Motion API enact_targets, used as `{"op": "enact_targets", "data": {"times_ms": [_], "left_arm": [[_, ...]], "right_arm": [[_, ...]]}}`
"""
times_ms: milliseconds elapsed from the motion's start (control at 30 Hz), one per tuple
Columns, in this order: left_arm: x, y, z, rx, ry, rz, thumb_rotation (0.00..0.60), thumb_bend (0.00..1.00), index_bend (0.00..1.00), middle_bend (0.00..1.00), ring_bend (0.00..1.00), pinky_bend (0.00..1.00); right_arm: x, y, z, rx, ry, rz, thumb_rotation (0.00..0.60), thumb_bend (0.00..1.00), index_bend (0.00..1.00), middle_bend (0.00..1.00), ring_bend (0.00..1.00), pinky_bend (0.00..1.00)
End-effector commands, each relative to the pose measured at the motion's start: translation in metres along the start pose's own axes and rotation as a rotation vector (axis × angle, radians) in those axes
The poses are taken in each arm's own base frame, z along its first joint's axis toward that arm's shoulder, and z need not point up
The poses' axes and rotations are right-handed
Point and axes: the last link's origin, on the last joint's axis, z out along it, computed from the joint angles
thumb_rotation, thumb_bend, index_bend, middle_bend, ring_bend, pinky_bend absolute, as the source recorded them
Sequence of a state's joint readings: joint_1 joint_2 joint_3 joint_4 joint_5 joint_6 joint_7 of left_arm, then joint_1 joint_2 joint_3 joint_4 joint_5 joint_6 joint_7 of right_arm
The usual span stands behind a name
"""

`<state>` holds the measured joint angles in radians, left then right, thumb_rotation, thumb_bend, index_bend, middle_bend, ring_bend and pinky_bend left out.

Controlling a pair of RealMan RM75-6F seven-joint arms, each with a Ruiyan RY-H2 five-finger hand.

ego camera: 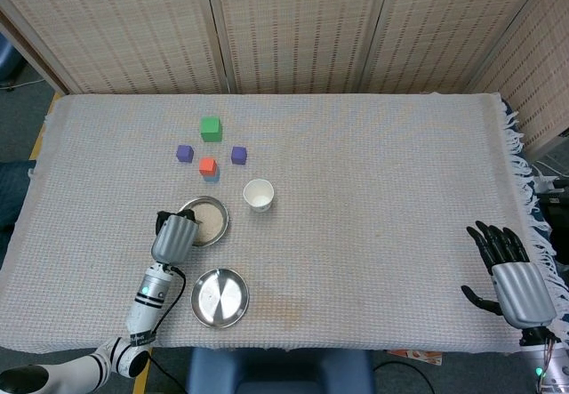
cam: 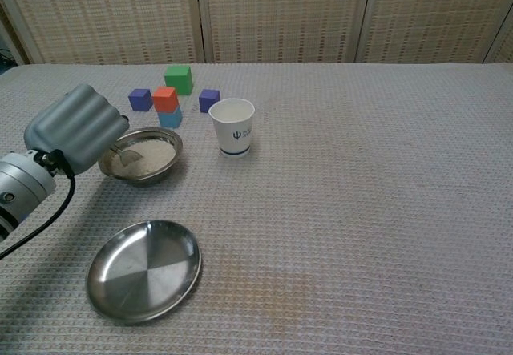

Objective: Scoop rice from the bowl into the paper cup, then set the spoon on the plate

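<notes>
A steel bowl of rice (ego camera: 210, 218) (cam: 151, 156) sits left of centre, with a white paper cup (ego camera: 258, 195) (cam: 233, 127) upright just to its right. My left hand (ego camera: 176, 236) (cam: 77, 127) grips a metal spoon (cam: 124, 156) at the bowl's near-left rim; the spoon's head lies in the rice. An empty steel plate (ego camera: 220, 297) (cam: 144, 270) rests nearer the table's front. Far off at the right edge, my right hand (ego camera: 510, 269) stays open with fingers spread, holding nothing.
Behind the bowl stand a green cube (ego camera: 211, 128) (cam: 178, 78), two purple cubes (ego camera: 184, 153) (ego camera: 238, 155), and a red cube (ego camera: 208, 165) (cam: 165, 98) stacked on a blue one. A woven cloth (ego camera: 373, 189) covers the table; slatted screens close the back.
</notes>
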<state>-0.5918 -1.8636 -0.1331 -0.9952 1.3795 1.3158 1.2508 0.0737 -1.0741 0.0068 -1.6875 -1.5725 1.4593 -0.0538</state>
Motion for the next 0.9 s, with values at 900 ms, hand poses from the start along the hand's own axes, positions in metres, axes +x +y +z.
{"op": "enact_targets", "data": {"times_ms": [900], "left_arm": [[0.005,-0.060,0.031,0.056,-0.307,-0.657,0.600,0.40,0.80,1.00,1.00,1.00]], "right_arm": [[-0.002,0.002,0.002,-0.012,-0.007,-0.010,0.600,0.13,0.00,0.00,0.00,0.00]]}}
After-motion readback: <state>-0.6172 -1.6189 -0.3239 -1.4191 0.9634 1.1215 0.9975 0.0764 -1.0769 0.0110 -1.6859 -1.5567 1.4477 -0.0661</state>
